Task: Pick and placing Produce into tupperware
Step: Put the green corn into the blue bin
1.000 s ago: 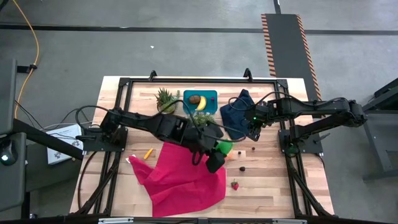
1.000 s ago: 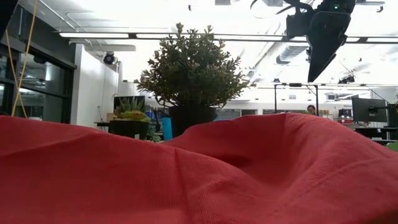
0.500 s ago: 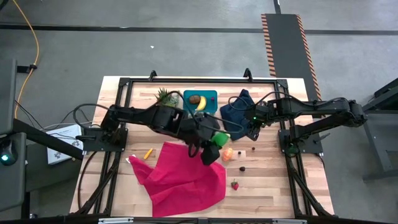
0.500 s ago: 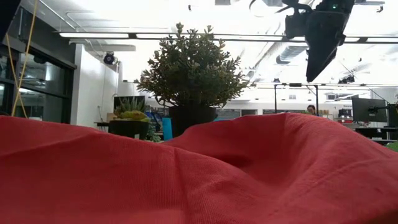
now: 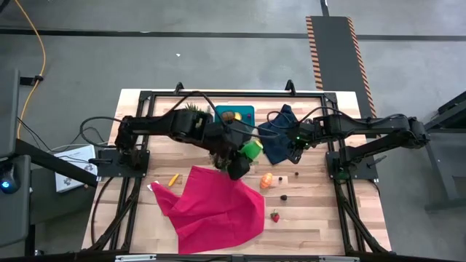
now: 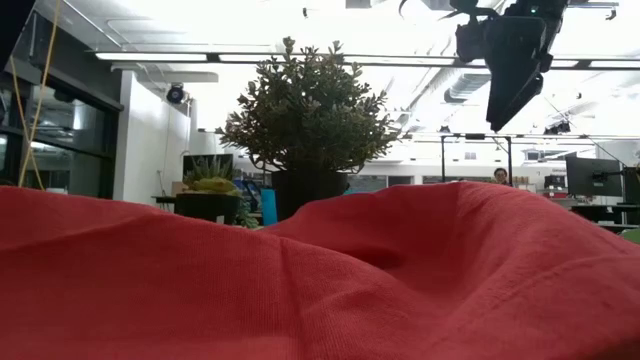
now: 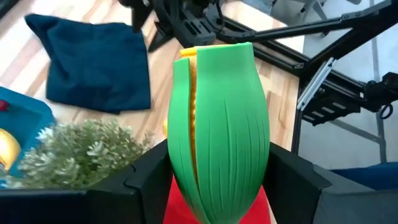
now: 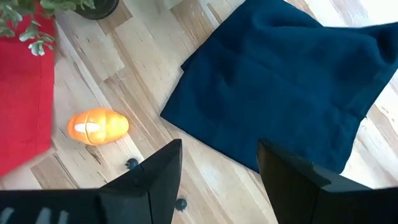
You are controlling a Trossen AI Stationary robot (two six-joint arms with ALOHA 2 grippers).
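Note:
My left gripper is shut on the green piece, a ribbed green husk with yellow inside, above the table beside the bushy plant. The teal tupperware stands at the far edge; the arm hides part of it, and the banana lies inside. My right gripper is open above the navy cloth's near edge. An orange piece, dark bits, a strawberry and a small orange stick lie on the wood. My left gripper pinches the green piece between its two fingers, one on each ribbed side of its lower half. The piece lies along the fingers and its split end with the yellow core points away from the wrist. It is lifted clear of the table.
A red cloth lies crumpled on the near middle of the table and fills the lower half of the low view. A spiky potted plant stands left of the tupperware. Black frame rails run along both table sides.
My left gripper, still holding the green piece, has moved from over the red cloth's far right corner toward the far edge and a little left, nearer the tupperware and bushy plant. The orange piece it had partly covered now shows whole.

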